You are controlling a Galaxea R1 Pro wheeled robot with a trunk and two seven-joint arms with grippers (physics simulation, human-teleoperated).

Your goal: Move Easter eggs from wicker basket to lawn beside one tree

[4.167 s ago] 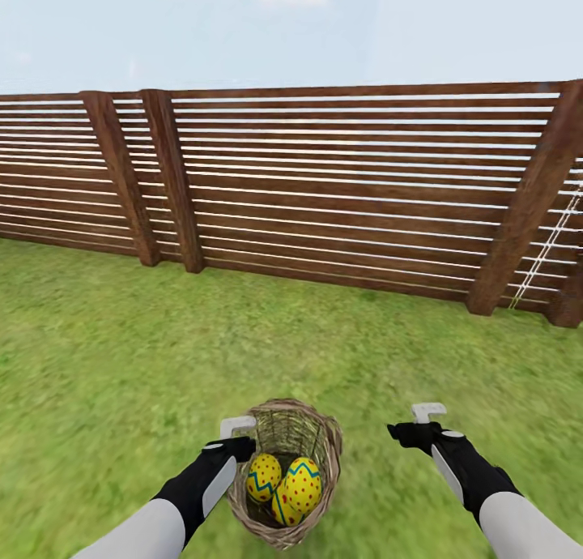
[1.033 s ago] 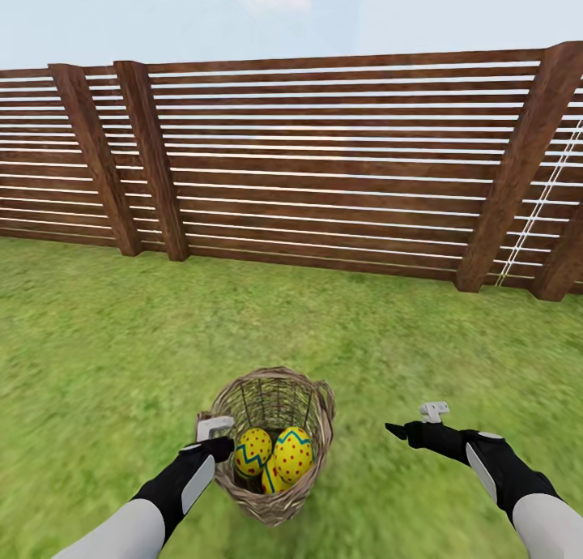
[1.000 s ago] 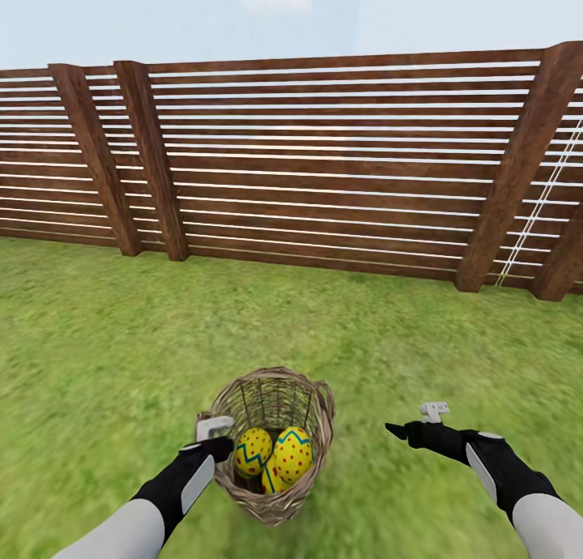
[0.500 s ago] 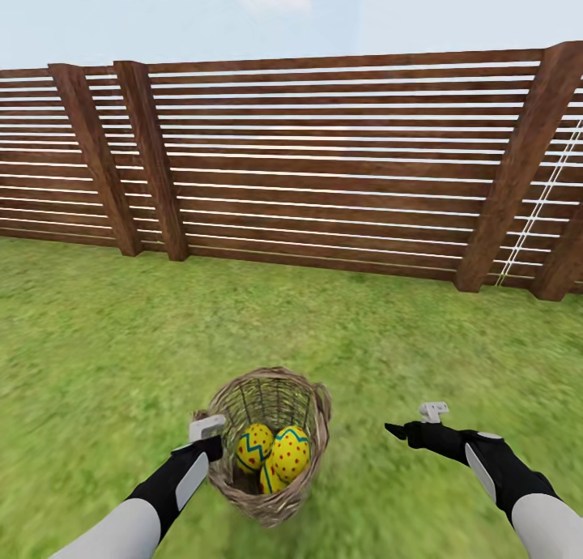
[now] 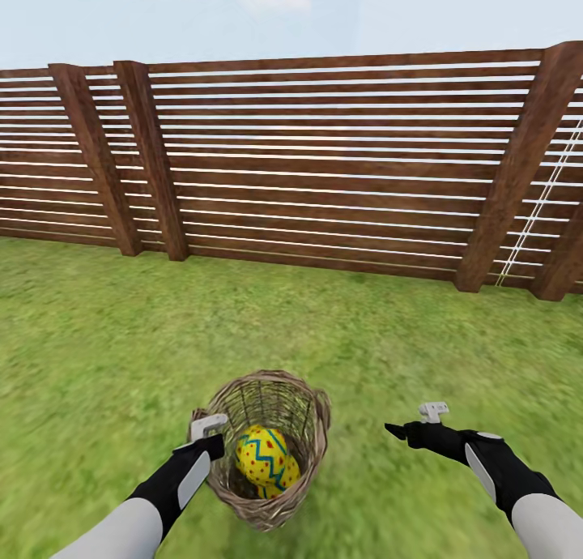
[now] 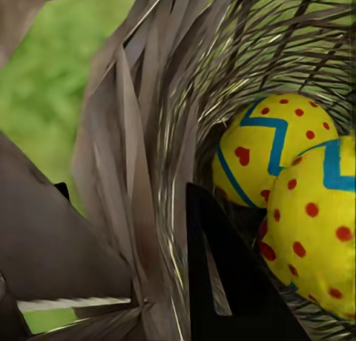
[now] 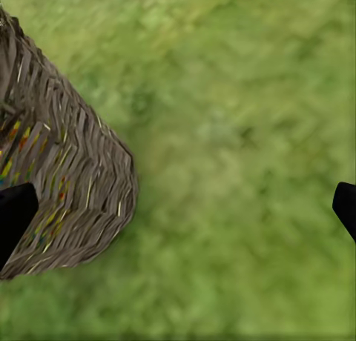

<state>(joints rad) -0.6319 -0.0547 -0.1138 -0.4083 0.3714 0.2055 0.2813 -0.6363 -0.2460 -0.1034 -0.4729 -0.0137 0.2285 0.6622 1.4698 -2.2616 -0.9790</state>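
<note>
The wicker basket (image 5: 312, 429) hangs low over the lawn (image 5: 121, 340) just in front of me, tilted. My left gripper (image 5: 209, 434) is shut on its near-left rim, with one black finger (image 6: 222, 282) inside the weave (image 6: 148, 133) and the other outside. Yellow Easter eggs with blue zigzags (image 5: 265, 457) lie piled inside; two of them (image 6: 271, 144) (image 6: 315, 230) show in the left wrist view. My right gripper (image 5: 407, 426) is open in the air to the right of the basket (image 7: 67, 200), with nothing between its fingertips (image 7: 15, 215). No tree is in view.
A brown horizontal-slat fence (image 5: 324, 162) with thick posts closes the garden a few metres ahead. A thin white ladder-like strip (image 5: 538, 211) leans at its right end. Grass stretches from the basket to the fence and to both sides.
The left gripper has shifted the basket slightly left and tipped it. The eggs have rolled, so one now lies on top. The right arm has not moved in the last second.
</note>
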